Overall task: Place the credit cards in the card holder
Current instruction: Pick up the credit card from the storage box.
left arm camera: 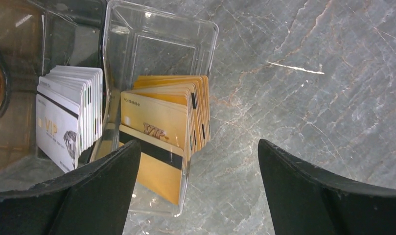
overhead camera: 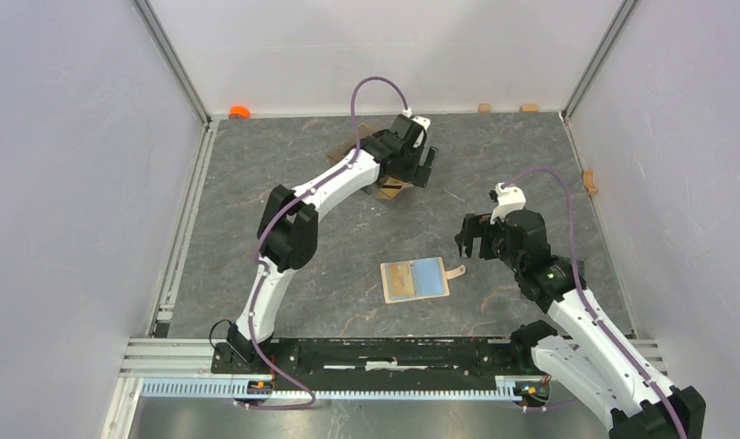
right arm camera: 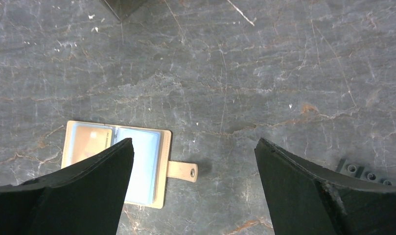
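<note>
Credit cards — two stacks; one card holder — left fingers, right fingers wide, empty

Orange-gold credit cards, tan card holder, grey marbled table

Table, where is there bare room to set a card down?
Bare tabletop lies left of the open card holder, out to the left arm, and across the far right, behind the right gripper. It is crowded far centre, where the left gripper hangs over the clear box of credit cards.
</note>
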You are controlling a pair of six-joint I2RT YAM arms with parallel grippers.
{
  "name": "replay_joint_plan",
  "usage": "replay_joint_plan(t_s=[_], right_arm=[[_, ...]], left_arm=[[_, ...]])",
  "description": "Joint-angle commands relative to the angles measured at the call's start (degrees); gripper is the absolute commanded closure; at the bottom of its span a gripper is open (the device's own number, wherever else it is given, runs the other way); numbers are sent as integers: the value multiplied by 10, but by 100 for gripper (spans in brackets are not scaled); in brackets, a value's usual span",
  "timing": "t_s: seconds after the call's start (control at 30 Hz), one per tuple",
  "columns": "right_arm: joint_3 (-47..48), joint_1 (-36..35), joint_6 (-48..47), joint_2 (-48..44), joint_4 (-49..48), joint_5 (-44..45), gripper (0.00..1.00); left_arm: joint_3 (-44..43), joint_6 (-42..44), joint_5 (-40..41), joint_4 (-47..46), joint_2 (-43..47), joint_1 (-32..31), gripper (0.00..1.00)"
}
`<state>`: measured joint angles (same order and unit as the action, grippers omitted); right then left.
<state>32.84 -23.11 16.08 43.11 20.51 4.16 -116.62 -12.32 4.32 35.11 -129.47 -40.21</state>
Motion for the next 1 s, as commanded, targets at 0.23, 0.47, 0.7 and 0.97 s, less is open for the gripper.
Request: replay_joint_plan(t_s=[0.23, 0.47, 0.7, 0.97], right_arm=[[-34, 4, 7, 0, -26, -26, 2], [-40, 4, 9, -4, -29, -33, 3], [-44, 4, 11, -4, -31, -36, 4], [-50, 5, 13, -1, -35, -38, 4]], left_arm=[[-48, 48, 19, 0, -49, -10, 9], [-51, 51, -5, 5, -66, -15, 20], [-48, 36, -32, 5, -53, -21, 27], [-45, 34, -37, 4, -32, -34, 27]])
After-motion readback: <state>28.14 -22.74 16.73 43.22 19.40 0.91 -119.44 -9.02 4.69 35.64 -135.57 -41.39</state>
